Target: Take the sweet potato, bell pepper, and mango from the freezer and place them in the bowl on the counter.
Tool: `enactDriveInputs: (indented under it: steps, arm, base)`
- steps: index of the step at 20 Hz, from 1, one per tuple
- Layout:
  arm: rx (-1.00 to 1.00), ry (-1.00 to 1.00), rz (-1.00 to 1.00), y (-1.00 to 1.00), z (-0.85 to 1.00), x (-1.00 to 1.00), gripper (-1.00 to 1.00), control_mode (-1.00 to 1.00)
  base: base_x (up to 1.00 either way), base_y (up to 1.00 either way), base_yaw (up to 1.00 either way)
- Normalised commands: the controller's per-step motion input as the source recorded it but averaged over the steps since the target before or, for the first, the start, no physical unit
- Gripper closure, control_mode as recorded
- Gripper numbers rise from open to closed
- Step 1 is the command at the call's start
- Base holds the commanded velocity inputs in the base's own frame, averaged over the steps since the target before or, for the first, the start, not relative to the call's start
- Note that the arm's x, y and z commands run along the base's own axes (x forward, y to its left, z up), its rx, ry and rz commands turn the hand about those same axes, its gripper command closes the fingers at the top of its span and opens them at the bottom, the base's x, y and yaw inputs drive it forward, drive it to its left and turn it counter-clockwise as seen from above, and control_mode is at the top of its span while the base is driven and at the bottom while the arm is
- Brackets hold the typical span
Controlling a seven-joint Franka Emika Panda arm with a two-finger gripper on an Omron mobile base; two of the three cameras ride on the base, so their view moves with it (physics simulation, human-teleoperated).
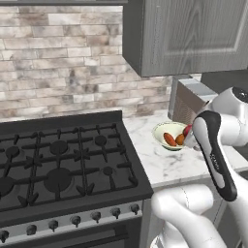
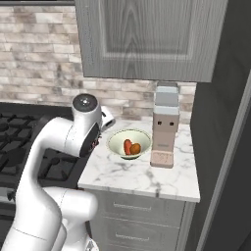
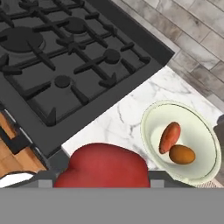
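We have the sweet potato (image 3: 169,137) and mango (image 3: 182,154) in the bowl (image 3: 151,114) on the bench (image 3: 114,124). Our hand (image 3: 101,183) grips the bell pepper (image 3: 103,167) nearby; it goes in last.

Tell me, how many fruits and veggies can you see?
3. The elongated reddish-orange sweet potato and the smooth orange mango lie in the pale cream-green bowl. The bright red bell pepper is held in the pincer, beside the bowl.
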Motion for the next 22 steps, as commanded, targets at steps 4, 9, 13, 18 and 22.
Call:
enactDriveInputs:
  steps: [4,9,13,18,22]
  arm:
    - [0.0,0.0,-0.04,-0.04,-0.4,0.51,1.0,-1.0]
    - [0.01,0.0,-0.02,-0.15,-0.38,0.55,1.0,-1.0]
    - [0.02,0.0,-0.01,-0.2,-0.35,0.5,1.0,-1.0]
    - [0.0,0.04,-0.04,-0.1,-0.32,0.71,1.0,-1.0]
    - [0.0,0.0,-0.06,-0.1,-0.3,0.64,1.0,-1.0]
  base:
    - [0.0,0.0,0.0]
    - [0.0,0.0,0.0]
    - [0.0,0.0,0.0]
    - [0.0,0.0,0.0]
    - [0.0,0.0,0.0]
